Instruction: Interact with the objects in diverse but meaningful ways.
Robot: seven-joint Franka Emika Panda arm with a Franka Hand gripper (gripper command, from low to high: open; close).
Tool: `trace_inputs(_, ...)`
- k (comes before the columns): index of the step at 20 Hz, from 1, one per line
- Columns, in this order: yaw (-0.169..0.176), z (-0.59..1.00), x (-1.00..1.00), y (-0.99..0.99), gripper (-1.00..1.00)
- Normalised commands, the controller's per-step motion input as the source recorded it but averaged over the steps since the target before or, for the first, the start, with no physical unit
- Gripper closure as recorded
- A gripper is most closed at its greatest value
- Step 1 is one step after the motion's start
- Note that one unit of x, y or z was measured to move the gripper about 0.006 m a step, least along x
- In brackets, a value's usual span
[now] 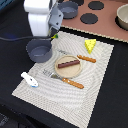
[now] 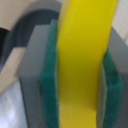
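Note:
A yellow banana fills the wrist view, clamped between my gripper's green pads. In the exterior view the gripper hangs just above the far rim of the grey-blue pot, mostly hidden by the white wrist. The yellow cheese wedge lies on the mat toward the exterior view's right. A dark brown bar rests on the tan plate. Near the mat's front left corner lies the white-and-blue tool.
An orange-handled knife and fork flank the plate on the striped mat. Behind it a toy stove carries black burners, a second dark pot and a bowl.

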Motion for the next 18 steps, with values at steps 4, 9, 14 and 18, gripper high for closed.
trace_inputs(4, -0.006, 0.0, 0.59, -0.78, 1.0)
trace_inputs(9, -0.012, 0.03, 0.85, -0.73, 1.0)
trace_inputs(14, -0.005, 0.05, 0.91, -0.65, 1.0)
trace_inputs(18, -0.001, 0.0, 0.93, -0.56, 1.0)
